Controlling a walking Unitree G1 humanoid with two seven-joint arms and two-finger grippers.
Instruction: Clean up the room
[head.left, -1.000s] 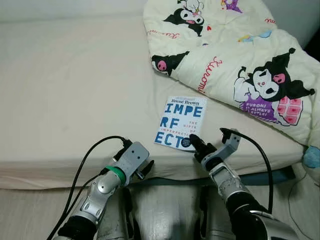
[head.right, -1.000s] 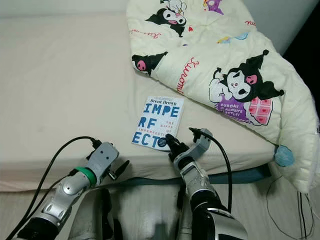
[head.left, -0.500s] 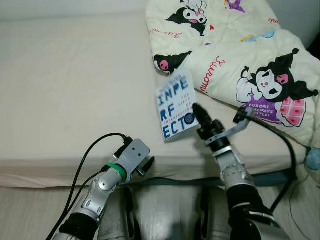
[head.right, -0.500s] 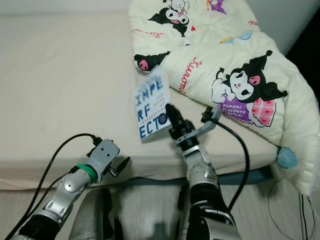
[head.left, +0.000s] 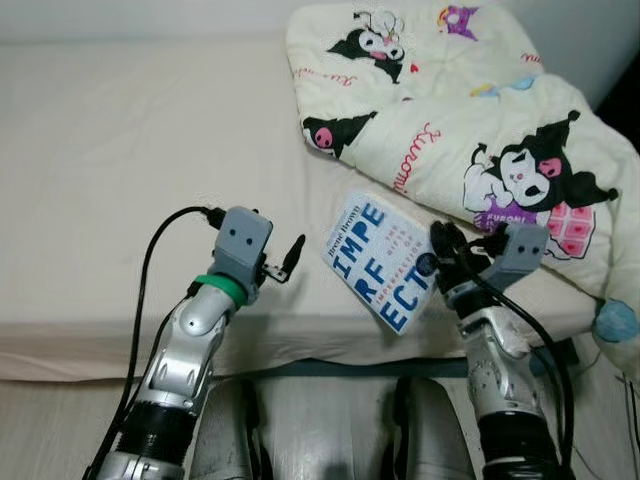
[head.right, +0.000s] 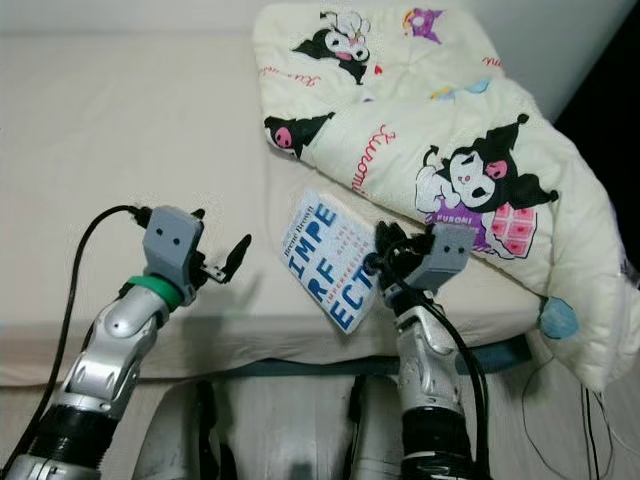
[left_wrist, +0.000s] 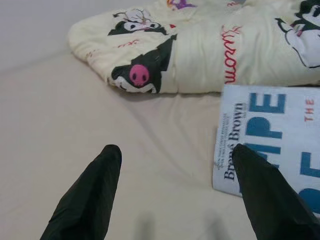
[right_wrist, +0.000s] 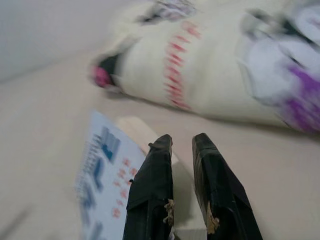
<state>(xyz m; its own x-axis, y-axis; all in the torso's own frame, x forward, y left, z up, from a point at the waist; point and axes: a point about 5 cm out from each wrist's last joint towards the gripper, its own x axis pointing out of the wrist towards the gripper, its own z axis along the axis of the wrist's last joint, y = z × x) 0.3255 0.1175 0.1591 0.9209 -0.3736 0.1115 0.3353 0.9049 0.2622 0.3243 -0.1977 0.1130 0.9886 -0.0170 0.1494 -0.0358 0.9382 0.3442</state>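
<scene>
A white book (head.left: 384, 262) with big blue letters hangs tilted above the front part of the bed (head.left: 130, 150). My right gripper (head.left: 438, 254) is shut on its right edge; in the right wrist view the two fingers (right_wrist: 152, 190) pinch the page block beside the cover (right_wrist: 102, 175). Left of the book, my left gripper (head.left: 292, 258) is raised over the cream sheet and points past the book's top edge. It stands open with nothing between its fingers (left_wrist: 97, 195), and the book's top edge lies ahead to its right.
A cream quilt (head.left: 470, 120) with black cartoon figures is heaped on the right half of the bed, close behind the book. A light blue round thing (head.left: 614, 320) sits at the quilt's lower right corner. The bed's front edge (head.left: 90, 345) runs just before my legs.
The right gripper lifted the book off the sheet and has now raised it and tilted it near the bed's front. The left arm rose from below the edge toward the book.
</scene>
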